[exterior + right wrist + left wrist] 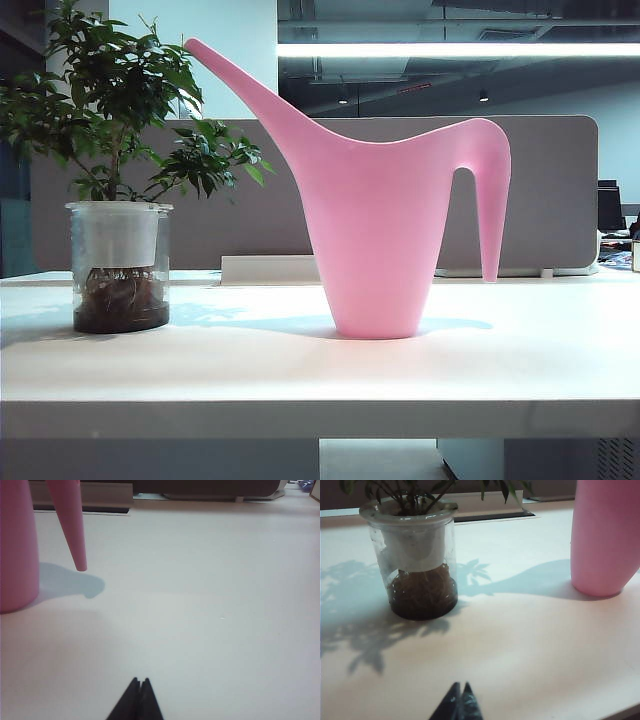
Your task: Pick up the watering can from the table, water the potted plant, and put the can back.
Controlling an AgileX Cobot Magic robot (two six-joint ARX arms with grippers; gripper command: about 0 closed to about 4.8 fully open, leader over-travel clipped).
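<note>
The left gripper (460, 690) hangs low over the near edge of the worktop (500, 360) with its fingers pressed together on nothing; the plant (417, 560) stands ahead of it at about 11 o'clock and the can (605, 535) at about 2 o'clock, both well apart from it. The right gripper (140, 685) hangs likewise, fingers pressed together and empty, with the can's body and the free end of its handle (75, 530) off at about 10 o'clock. Neither arm shows in the exterior view, where the can (375, 230) stands upright on the worktop, at 3 o'clock from the plant (120, 200), its spout reaching toward the leaves. I judge nothing is done yet: grasping, lifting, pouring and returning all remain.
</note>
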